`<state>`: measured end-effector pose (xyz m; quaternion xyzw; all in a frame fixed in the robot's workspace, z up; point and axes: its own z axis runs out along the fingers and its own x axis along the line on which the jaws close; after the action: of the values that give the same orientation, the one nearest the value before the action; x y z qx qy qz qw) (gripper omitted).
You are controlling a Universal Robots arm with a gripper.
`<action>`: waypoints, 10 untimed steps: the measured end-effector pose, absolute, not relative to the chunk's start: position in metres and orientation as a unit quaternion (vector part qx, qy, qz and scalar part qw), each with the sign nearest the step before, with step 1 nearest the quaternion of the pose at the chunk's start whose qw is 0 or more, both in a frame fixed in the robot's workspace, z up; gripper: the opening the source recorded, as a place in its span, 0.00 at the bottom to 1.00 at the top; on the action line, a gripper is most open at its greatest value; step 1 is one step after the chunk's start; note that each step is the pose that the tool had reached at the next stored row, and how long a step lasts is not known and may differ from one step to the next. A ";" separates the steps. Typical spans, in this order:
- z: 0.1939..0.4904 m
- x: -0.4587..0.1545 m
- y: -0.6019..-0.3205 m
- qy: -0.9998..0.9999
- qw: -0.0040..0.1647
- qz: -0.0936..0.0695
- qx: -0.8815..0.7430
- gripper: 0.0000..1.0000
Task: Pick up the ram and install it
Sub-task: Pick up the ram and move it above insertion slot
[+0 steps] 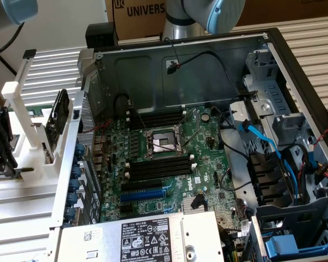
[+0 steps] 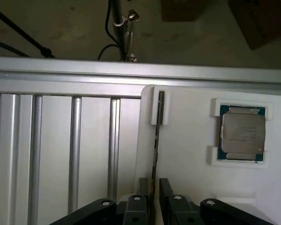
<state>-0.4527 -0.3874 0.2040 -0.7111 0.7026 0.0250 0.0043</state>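
— Beside the computer, on the white fixture: where is the ram, and where is the tool?

— Wrist view: the ram (image 2: 156, 136) stands on edge in the white fixture (image 2: 187, 187), seen edge-on as a thin dark line. Its far end sits in a small white clip (image 2: 160, 110). Its near end runs in between the two black fingers (image 2: 166, 192) of the tool (image 2: 153, 187).

— Is the tool holding it?

— No grip shows. The fingers are set narrow, one on each side of the stick and close to it. A sliver of pale fixture shows between the stick and one finger.

— What else is on that fixture?

— A processor chip (image 2: 242, 133), silver-topped with a green rim, lies flat in its own white frame, well apart from the ram. On the fixture's other side is a surface of aluminium rails (image 2: 56, 140).

— And the computer?

— Exterior view: an open computer case (image 1: 186, 71) lies flat, its green motherboard (image 1: 205, 136) facing up. Long black memory slots (image 1: 158, 166) with white end clips run on both sides of the processor socket (image 1: 161, 143). A blue expansion slot (image 1: 145, 194) lies nearer the camera. The white fixture stands outside the case, on the exterior view's left, and the dark tool is at that view's left edge. The arm's grey-and-blue joint (image 1: 213, 13) shows behind the case.
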 end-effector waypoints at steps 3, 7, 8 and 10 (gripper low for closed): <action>0.203 -0.453 -0.387 0.708 0.005 0.025 -0.706 0.24; 0.202 -0.454 -0.387 0.715 0.005 0.025 -0.699 0.24; 0.202 -0.454 -0.387 0.716 0.005 0.025 -0.698 0.24; 0.201 -0.454 -0.387 0.717 0.005 0.025 -0.696 0.24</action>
<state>-0.4541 -0.3872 0.2006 -0.6964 0.7172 0.0249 0.0048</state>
